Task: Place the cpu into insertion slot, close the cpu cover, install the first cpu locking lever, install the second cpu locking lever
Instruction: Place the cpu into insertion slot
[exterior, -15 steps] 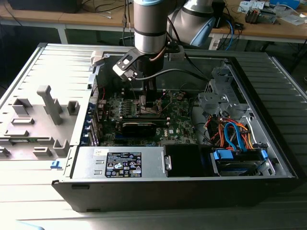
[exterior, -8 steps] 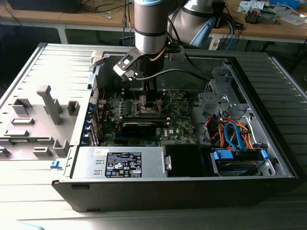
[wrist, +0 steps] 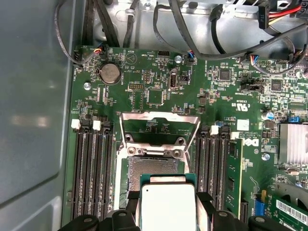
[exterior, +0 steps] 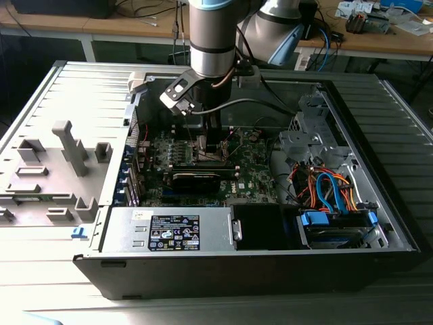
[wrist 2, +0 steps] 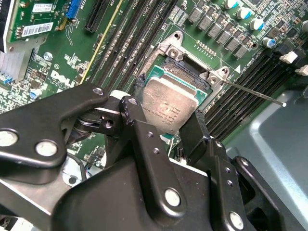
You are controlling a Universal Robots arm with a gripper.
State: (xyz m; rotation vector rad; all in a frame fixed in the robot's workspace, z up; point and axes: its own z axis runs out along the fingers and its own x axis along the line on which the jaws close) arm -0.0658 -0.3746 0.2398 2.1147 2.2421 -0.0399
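Observation:
My gripper (wrist 2: 163, 111) is shut on the cpu (wrist 2: 169, 98), a flat square chip with a silvery-grey top, one black finger on each of two opposite edges. In both wrist views the cpu hangs low over the insertion slot (wrist: 153, 166) on the green board, covering part of it. The slot's dark contact field shows beyond the chip's far edge. The cpu cover (wrist: 159, 116), a thin silver frame with a square window, stands swung open at the slot's far side. A thin metal locking lever (wrist 2: 250, 92) sticks out free beside the slot. In the exterior view the gripper (exterior: 206, 150) reaches down into the open computer case.
Black memory slots (wrist: 91, 168) flank the socket on both sides. A round coin battery (wrist: 109, 73) sits on the board beyond the cover. A finned heatsink (wrist: 293, 142), a long black block (exterior: 196, 179), a power supply (exterior: 172, 230) and bundled cables (exterior: 331, 189) crowd the case.

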